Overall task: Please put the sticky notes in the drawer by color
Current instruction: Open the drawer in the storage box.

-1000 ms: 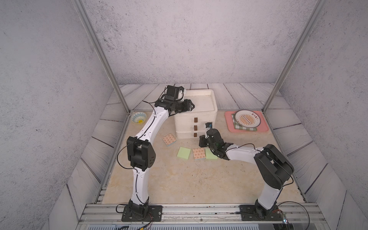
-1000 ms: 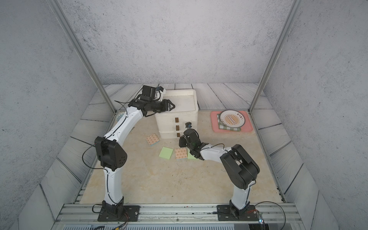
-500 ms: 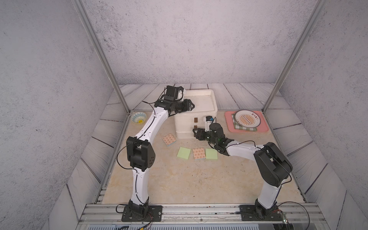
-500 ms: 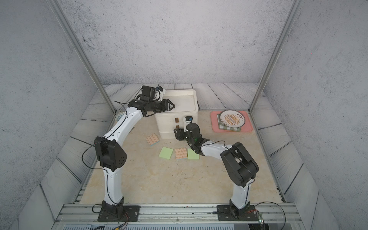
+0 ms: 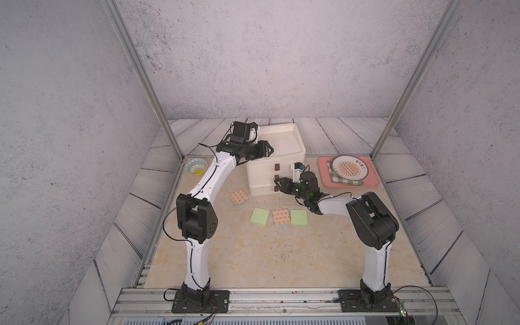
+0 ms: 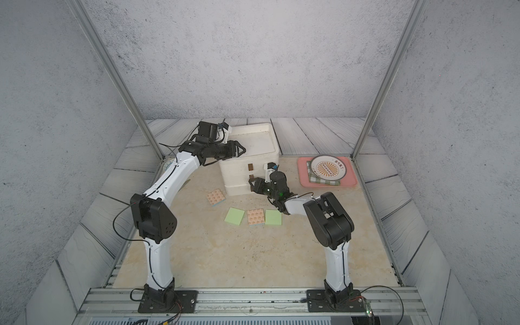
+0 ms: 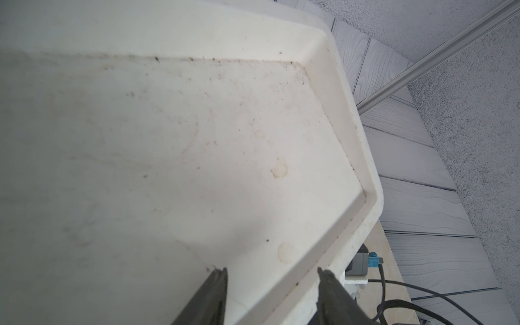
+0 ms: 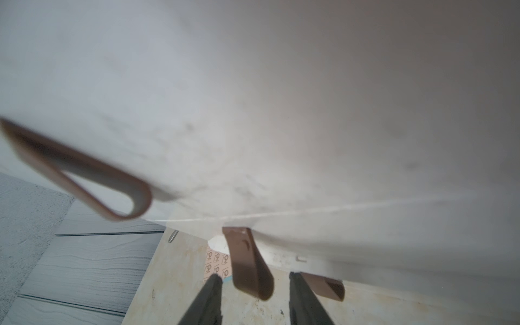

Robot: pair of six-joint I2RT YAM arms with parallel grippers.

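**Straddling the middle tab handle (image 8: 249, 267)**

Lying flat on the desk (image 5: 253, 253) are a green sticky note (image 5: 259, 216), a patterned orange sticky note (image 5: 280, 217) and a second green sticky note (image 5: 299, 217), side by side, with another patterned note (image 5: 239, 197) nearer the drawer (image 5: 260, 176). Beyond them the right gripper (image 5: 278, 186) holds its jaws spread either side of the middle tab handle, clear of it. Farther back the left gripper (image 5: 269, 149) sets its jaws apart astride the drawer's top rim; whether they pinch it cannot be told.
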